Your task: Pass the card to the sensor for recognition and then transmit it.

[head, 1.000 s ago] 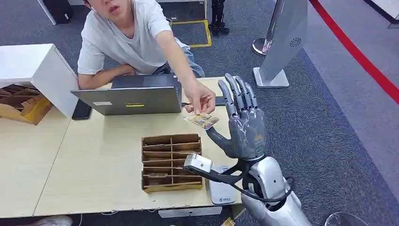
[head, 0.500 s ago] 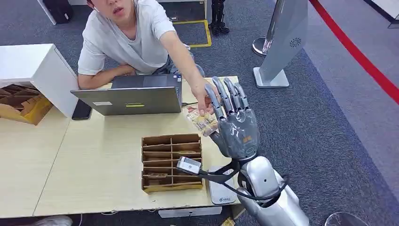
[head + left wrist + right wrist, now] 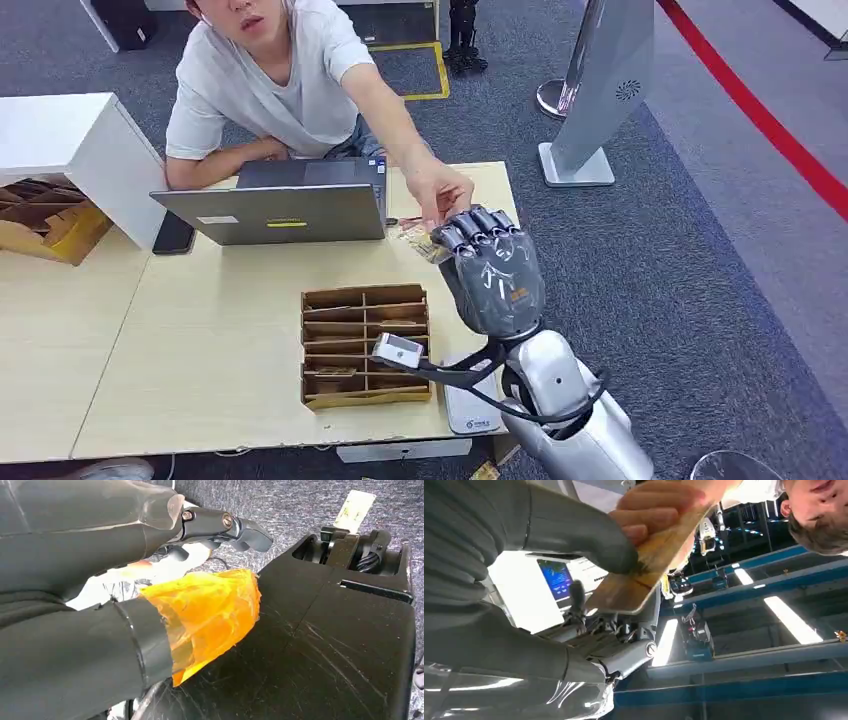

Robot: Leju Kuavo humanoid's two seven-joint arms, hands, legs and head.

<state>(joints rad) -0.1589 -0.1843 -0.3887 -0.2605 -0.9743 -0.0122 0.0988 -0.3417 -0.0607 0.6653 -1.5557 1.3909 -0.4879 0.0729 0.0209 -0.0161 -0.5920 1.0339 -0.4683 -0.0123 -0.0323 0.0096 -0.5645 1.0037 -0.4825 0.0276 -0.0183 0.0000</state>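
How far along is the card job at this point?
Early. In hand: the right hand has its fingers curled around the card, while the person's hand also grips it, so the handover is not finished. Left: carrying the card to the sensor for recognition, then passing it on; which item is the sensor is unclear. The left hand hangs by the robot's body, holding nothing.

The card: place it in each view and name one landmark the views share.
Head view: the card shows between the person's hand and the right hand, over the table.
Left wrist view: not in it.
Right wrist view: card under the thumb.
Shared landmark: the person's hand.
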